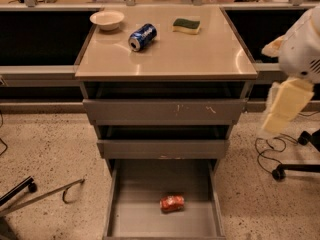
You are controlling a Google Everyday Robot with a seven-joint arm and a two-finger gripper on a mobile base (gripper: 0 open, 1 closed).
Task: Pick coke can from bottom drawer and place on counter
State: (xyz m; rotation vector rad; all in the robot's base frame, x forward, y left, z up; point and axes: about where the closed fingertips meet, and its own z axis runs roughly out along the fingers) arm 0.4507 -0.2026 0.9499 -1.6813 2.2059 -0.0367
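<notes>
counter bears bowl, blue can and sponge; bottom drawer holds the coke can; gripper hangs right of counter

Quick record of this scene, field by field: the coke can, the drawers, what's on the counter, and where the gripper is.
coke can: on its side on the bottom drawer's floor, towards the front
bottom drawer: pulled open
top drawer: not pulled out like the bottom one
middle drawer: likewise
counter: holds blue can on its side, white bowl, green sponge
gripper: right of the cabinet, beside the top drawer, far from the coke can
</notes>
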